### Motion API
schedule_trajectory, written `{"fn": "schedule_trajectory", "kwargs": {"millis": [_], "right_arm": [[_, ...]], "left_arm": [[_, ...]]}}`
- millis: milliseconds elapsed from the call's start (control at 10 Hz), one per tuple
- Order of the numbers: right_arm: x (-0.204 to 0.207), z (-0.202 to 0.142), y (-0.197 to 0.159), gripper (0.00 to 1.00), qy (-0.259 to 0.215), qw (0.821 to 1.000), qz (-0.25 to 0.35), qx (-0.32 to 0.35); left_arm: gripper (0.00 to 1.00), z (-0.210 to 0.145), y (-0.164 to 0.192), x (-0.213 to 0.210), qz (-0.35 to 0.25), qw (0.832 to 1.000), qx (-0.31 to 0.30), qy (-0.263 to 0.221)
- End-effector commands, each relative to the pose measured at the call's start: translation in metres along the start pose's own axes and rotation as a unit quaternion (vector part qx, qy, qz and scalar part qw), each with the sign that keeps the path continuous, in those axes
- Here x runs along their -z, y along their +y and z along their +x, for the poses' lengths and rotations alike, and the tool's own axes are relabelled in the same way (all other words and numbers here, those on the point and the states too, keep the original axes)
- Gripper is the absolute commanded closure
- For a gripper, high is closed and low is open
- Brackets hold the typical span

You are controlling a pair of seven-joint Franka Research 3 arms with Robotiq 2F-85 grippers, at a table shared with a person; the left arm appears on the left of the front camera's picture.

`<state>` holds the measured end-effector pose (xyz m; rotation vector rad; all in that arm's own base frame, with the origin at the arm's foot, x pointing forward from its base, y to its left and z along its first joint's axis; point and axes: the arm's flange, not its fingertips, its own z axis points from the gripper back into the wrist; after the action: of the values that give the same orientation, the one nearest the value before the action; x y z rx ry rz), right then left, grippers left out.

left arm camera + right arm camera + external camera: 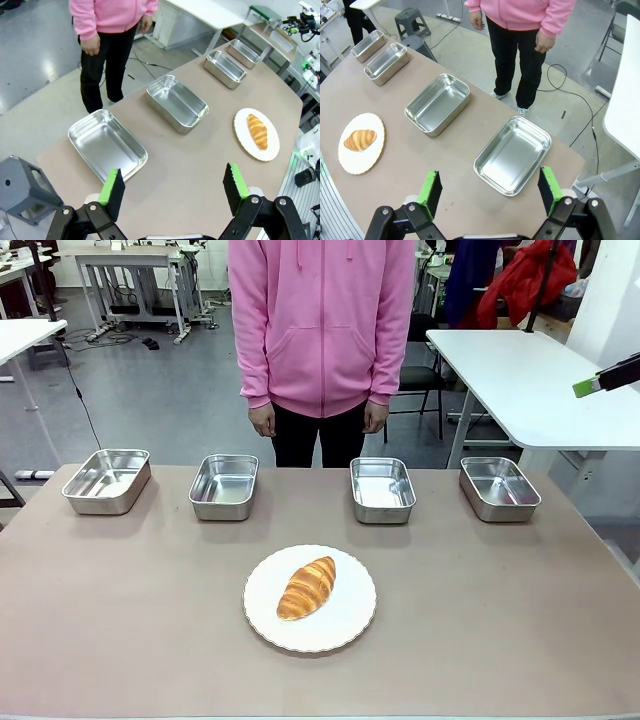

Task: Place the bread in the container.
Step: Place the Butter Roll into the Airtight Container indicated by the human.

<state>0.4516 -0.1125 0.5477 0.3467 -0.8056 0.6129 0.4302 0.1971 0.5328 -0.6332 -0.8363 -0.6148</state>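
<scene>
Table: bread on near plate, pans far; left gripper, right gripper released, empty. Grasp bread mid-body, gently.

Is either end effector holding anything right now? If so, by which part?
Nothing is held. The left end effector and the right end effector are both open and empty. The croissant lies ungripped on the white plate.
</scene>
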Motion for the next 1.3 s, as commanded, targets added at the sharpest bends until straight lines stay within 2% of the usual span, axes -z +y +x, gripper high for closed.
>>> {"fn": "schedule_trajectory", "kwargs": {"millis": [0,1200], "right_arm": [[0.0006,0.0005,-0.0003,0.0,-0.004,1.0,0.002,0.0],[0.0006,0.0005,-0.0003,0.0,-0.004,1.0,0.002,0.0]], "left_arm": [[0.0,0.0003,-0.0004,-0.0021,-0.003,1.0,0.007,-0.003],[0.0,0.0003,-0.0004,-0.0021,-0.003,1.0,0.007,-0.003]]}}
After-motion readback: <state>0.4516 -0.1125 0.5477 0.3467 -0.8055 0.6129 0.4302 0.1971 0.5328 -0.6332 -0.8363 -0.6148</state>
